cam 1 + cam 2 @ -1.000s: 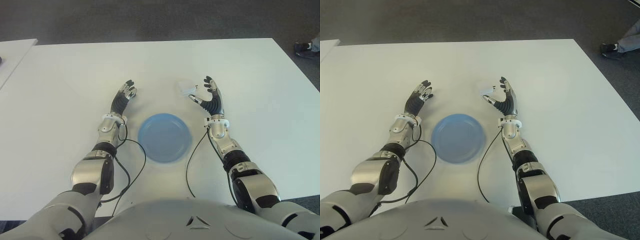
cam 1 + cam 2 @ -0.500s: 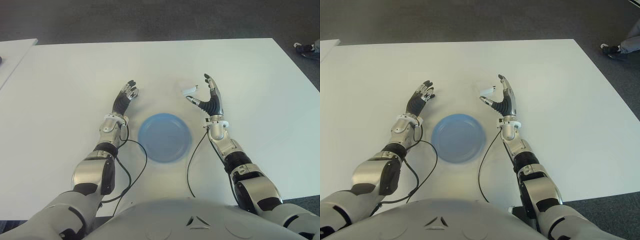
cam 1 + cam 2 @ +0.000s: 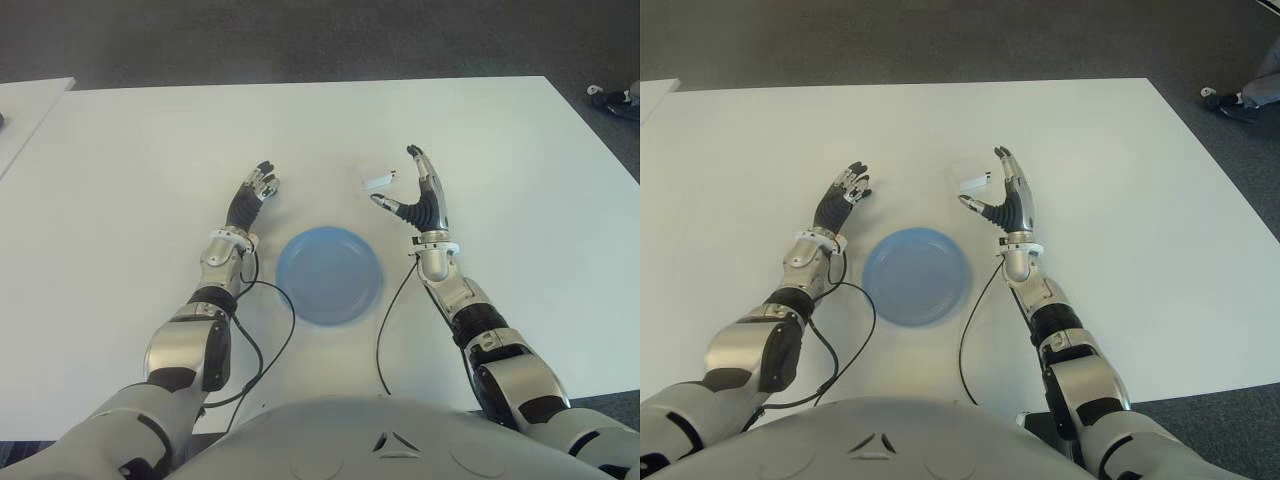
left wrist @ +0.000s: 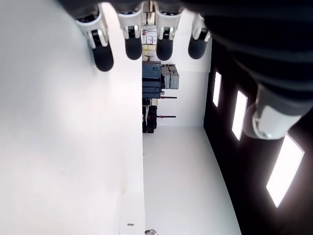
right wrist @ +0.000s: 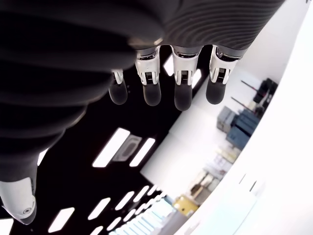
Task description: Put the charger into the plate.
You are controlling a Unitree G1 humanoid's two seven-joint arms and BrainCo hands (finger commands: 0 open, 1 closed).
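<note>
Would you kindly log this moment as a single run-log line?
charger: on table, beyond plate, not grasped | right hand: open, beside charger | left hand: open, idle, left of plate | plate: holds nothing

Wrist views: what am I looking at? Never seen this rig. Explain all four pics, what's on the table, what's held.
It is a humanoid robot with two fingered hands. The two eye views look down from its head at a white table. Each wrist view looks along that arm's own fingers toward the room. On the table lie a blue plate and a small white charger. The right hand is open beside the charger, not gripping it. The left hand shows left of the plate, open, holding nothing.
</note>
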